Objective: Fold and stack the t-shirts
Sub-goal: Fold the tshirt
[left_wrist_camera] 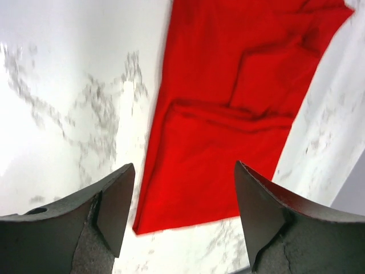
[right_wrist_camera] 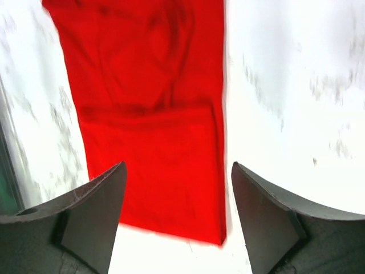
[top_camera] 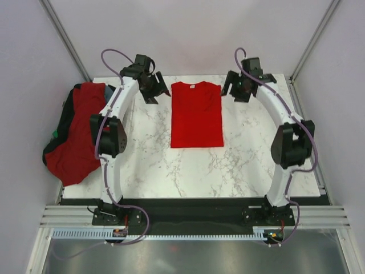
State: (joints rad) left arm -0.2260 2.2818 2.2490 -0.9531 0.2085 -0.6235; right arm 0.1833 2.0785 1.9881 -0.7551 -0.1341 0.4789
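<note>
1. A heap of red cloth [top_camera: 80, 137] at the table's [top_camera: 171, 171] left edge covers most of a dark bin [top_camera: 64, 111]. How many shirts it holds cannot be told.
2. One red t-shirt [top_camera: 197, 114] lies flat, sleeves folded in, at the table's far middle.
3. Two arms arch inward, one on each side of the collar end.
4. The left gripper [left_wrist_camera: 182, 200] and the right gripper [right_wrist_camera: 178, 200] hover above the shirt, jaws wide, holding nothing.

Lab cell: white walls [top_camera: 188, 34], aluminium frame [top_camera: 64, 37]
</note>
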